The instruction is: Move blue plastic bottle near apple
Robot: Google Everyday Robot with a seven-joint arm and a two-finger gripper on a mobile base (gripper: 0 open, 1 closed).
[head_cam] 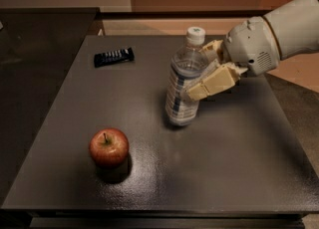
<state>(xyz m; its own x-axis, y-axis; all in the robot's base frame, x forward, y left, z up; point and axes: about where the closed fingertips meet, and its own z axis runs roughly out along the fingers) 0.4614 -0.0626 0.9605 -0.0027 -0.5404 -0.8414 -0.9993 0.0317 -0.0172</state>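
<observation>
The blue plastic bottle (183, 79) is clear with a white cap and a blue-and-white striped label. It leans slightly right near the middle of the dark table (234, 153). My gripper (202, 71) comes in from the right and is shut on the bottle's middle, with one cream finger (213, 83) across its front. The apple (108, 147) is red with a short stem and sits at the front left of the table, well apart from the bottle.
A flat black ridged bar (114, 57) lies at the back left of the table. A dark counter (35, 63) borders the table on the left. The robot's white arm (279, 29) reaches in from the upper right.
</observation>
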